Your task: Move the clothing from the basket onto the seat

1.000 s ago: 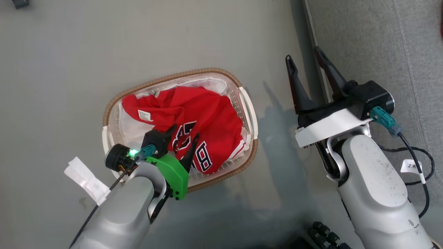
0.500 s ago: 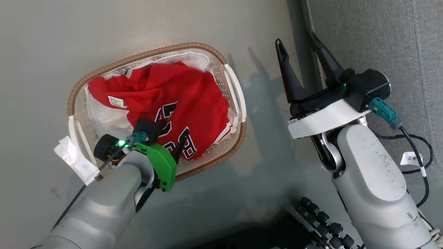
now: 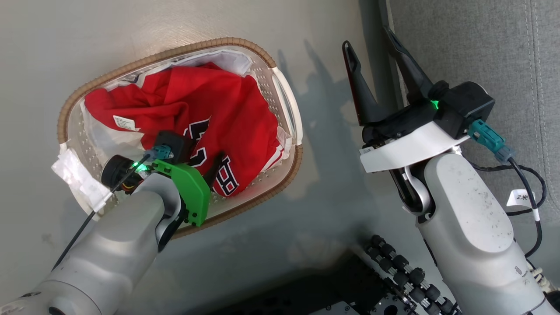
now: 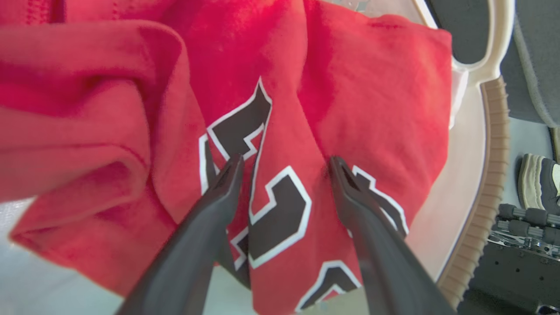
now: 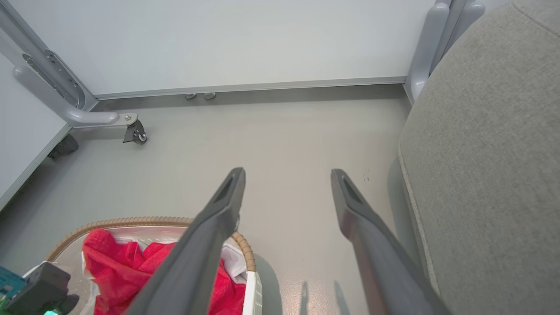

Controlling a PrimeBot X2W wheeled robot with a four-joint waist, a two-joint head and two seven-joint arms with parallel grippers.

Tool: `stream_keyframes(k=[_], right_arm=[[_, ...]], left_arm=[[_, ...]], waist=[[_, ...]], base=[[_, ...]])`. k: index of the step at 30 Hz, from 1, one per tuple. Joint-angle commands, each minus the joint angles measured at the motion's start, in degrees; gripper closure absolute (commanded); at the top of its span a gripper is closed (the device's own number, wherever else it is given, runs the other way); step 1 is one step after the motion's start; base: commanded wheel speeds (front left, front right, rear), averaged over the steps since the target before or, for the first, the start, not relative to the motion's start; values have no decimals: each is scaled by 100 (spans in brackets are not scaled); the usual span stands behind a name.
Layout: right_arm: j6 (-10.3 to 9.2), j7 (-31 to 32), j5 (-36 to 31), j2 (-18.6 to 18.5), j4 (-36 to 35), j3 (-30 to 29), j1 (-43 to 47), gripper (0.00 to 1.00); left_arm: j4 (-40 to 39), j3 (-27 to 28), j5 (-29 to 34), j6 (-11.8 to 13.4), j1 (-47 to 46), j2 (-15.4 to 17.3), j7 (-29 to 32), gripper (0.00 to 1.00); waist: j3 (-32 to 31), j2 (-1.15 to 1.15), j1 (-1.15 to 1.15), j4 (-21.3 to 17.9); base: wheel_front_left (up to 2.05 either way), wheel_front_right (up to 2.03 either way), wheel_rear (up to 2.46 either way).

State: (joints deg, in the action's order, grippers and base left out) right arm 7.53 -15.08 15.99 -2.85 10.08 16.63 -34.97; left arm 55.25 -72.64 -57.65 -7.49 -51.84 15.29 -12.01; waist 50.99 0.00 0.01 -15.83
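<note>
The seat [image 3: 481,48], a broad grey fabric cushion, lies along the robot's right, and the grey floor [image 3: 131,22] runs beside it. On that floor, well apart from the seat, stands the basket [image 3: 287,98]. The clothing [image 3: 227,100] lies crumpled inside it, filling most of the hollow, with nothing lifted yet.

The right gripper [image 3: 367,37] hangs spread and empty above the floor between basket and seat. The left gripper [image 4: 285,161] is down in the basket, its fingers spread wide, the tips at the red cloth on either side of a raised fold that carries the black numbers; nothing is pinched.

The jersey looks light, limp and rather slick, so it will likely sag and trail when raised. That bunched fold between the tips seems the best hold, since several layers would catch there, while a single edge could slip. The small white label [image 3: 123,123] sits on the far left fold.
</note>
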Motion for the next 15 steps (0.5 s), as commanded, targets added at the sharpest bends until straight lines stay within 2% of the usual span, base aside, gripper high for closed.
stream_keyframes(k=[1, 11, 12, 13, 14, 15], right_arm=[[-8, -13, -20, -16, -28, 13, -47, 0], [-8, -13, 27, -16, -96, 94, -89, 0], [-8, -13, 31, -16, -101, 100, -89, 0], [-8, -13, 36, -16, -102, 105, -87, 0], [-8, -13, 38, -16, -103, 107, -86, 0], [-8, -13, 38, -16, -103, 105, -88, 0]], left_arm=[[-41, -34, -34, 1, -112, 64, 78, 0], [-182, -73, 216, 1, -171, 98, 543, 0], [-173, -74, 222, 1, -169, 90, 597, 11], [-183, -74, 256, 1, -158, 81, 655, 53], [-220, -73, 280, 1, -149, 79, 695, 90], [-233, -73, 256, 1, -144, 84, 730, 100]], waist=[[59, 0, -1, -41], [164, 0, -1, -112], [166, 0, -1, -112], [166, 0, -1, -113], [165, 0, -1, -110], [164, 0, -1, -104]], base=[[0, 0, 0], [0, 0, 0], [0, 0, 0], [0, 0, 0], [0, 0, 0], [0, 0, 0]])
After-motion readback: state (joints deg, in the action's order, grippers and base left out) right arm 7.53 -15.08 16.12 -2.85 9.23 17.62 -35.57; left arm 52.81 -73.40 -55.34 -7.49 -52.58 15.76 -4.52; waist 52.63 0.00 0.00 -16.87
